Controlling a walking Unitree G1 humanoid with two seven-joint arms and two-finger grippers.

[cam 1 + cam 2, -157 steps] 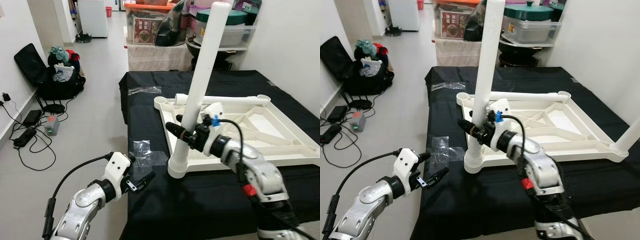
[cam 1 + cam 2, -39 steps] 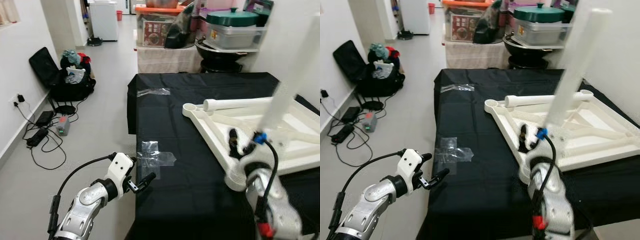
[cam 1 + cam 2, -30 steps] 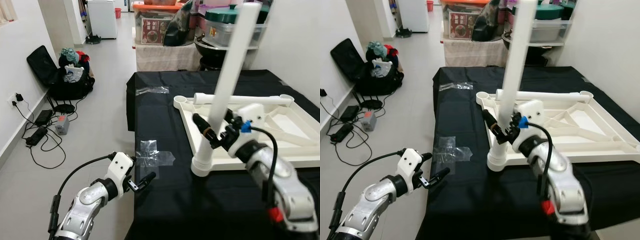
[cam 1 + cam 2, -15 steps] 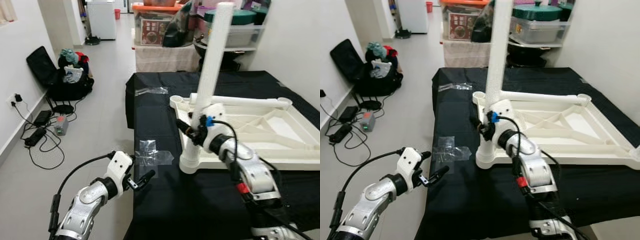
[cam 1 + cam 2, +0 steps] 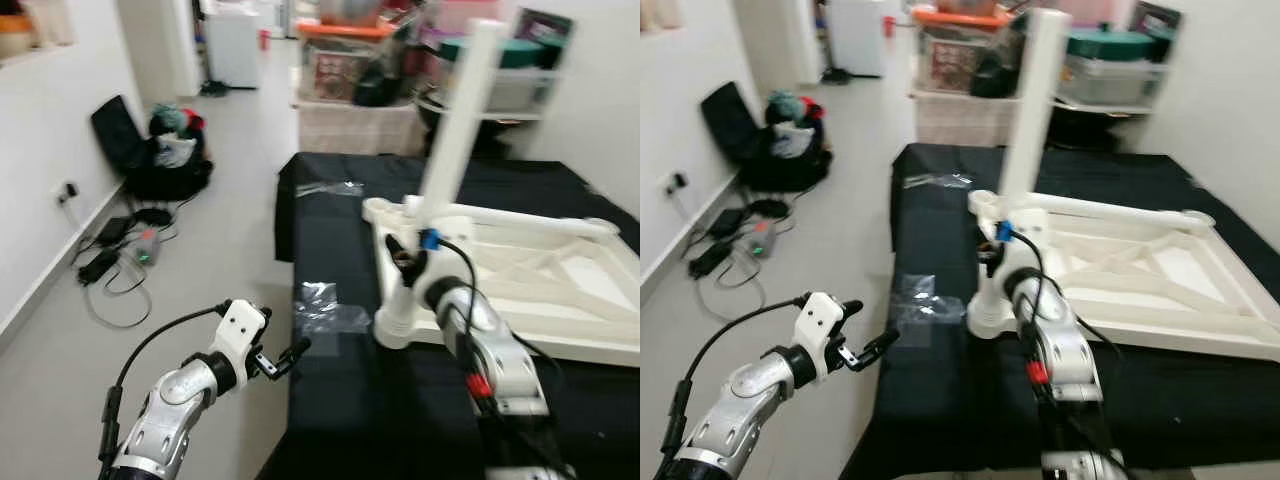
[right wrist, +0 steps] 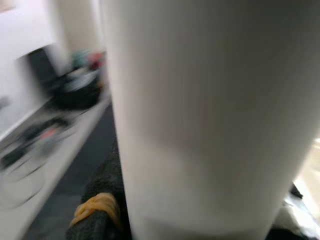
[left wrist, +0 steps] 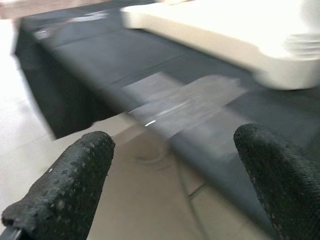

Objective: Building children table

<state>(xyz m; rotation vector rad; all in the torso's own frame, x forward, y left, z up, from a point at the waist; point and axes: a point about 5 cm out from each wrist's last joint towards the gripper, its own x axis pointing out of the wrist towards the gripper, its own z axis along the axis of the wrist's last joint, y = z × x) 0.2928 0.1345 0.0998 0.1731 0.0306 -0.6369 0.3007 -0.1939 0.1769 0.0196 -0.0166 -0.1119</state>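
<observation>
A white children's table top [image 5: 1185,265] lies upside down on a table covered in black cloth [image 5: 330,200]. A white table leg [image 5: 455,130] stands upright in the top's near-left corner socket [image 5: 393,325]. My right gripper [image 5: 403,262] is shut on the table leg's lower part. In the right wrist view the leg [image 6: 200,110] presses against a black finger [image 6: 100,210]. My left gripper [image 5: 285,357] hangs open over the floor just off the table's left edge, holding nothing. Its wrist view shows its fingers wide apart around a clear tape patch [image 7: 185,102].
A second white leg [image 5: 520,218] lies along the top's far side. A black bag with clothes [image 5: 150,150] and cables [image 5: 110,260] sit by the left wall. Storage boxes and pots [image 5: 350,70] stand behind the table. Grey floor runs along the table's left side.
The whole picture has shifted and blurred, so the camera moved. My right gripper stays on the upright leg. My left arm keeps its pose.
</observation>
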